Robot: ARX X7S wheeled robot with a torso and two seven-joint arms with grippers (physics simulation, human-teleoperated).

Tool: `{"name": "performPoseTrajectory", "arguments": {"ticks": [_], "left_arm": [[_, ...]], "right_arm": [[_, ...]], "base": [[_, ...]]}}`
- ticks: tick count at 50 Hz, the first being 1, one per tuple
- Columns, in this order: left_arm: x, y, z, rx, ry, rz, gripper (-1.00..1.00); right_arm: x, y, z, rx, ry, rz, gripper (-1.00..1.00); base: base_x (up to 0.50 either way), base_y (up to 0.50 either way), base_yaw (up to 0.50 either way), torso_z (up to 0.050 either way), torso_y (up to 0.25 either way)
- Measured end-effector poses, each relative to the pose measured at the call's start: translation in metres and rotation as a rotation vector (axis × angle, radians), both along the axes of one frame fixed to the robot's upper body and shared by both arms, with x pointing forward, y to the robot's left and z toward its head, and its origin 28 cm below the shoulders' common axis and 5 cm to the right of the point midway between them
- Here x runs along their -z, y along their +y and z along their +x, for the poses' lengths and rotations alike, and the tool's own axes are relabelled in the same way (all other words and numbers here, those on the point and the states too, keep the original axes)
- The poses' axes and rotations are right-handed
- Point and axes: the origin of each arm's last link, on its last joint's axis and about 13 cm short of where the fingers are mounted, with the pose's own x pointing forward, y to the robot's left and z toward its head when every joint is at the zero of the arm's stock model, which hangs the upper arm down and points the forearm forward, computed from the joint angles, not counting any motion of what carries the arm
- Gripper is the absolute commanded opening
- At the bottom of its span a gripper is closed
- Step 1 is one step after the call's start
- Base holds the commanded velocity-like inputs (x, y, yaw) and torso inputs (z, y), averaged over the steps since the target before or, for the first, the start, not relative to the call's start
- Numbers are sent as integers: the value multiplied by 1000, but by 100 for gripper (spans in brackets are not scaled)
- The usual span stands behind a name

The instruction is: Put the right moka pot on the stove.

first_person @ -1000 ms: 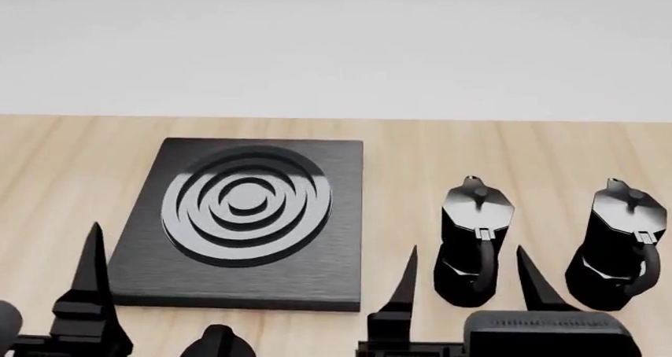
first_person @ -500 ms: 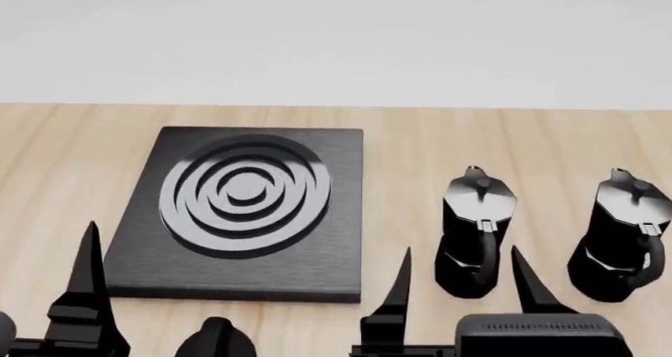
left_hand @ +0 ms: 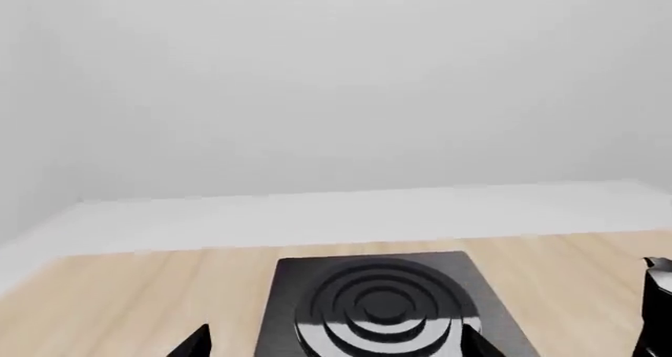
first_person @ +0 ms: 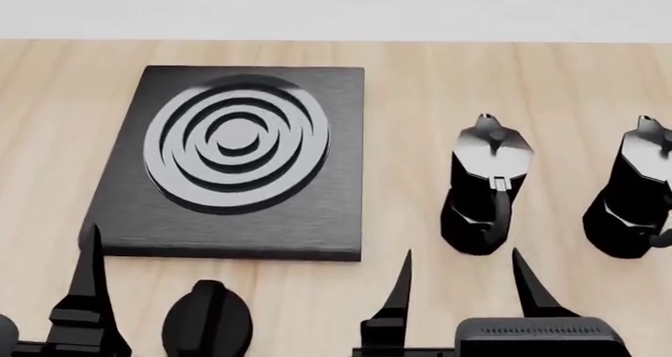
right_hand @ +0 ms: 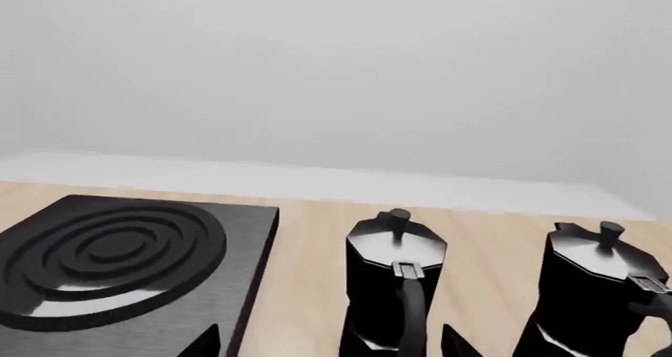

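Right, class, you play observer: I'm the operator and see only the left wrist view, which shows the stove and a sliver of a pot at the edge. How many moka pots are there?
Observer: Two, side by side. The right moka pot is the one farther from the stove.
Operator: Where is my right gripper?
Observer: The right gripper sits in front of the left moka pot.
Operator: Is it open?
Observer: Open, fingers apart, holding nothing.
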Motion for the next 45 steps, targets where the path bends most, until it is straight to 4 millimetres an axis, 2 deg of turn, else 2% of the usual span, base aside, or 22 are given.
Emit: {"name": "performPoseTrajectory", "arguments": {"ticks": [20, 32, 45], "left_arm": [[1, 0, 0, 0, 1, -3, 100], [1, 1, -1, 1, 10, -8, 100], [2, 1, -1, 3, 16, -8, 100]], "right_arm": [[0, 0, -2, -3, -1, -6, 100], [-1, -5, -6, -9, -9, -1, 100], [-8, -21, -19, -22, -42, 25, 100]], "base": [[0, 0, 0, 4, -162], [0, 0, 0, 0, 0], [0, 0, 0, 0, 0]]}}
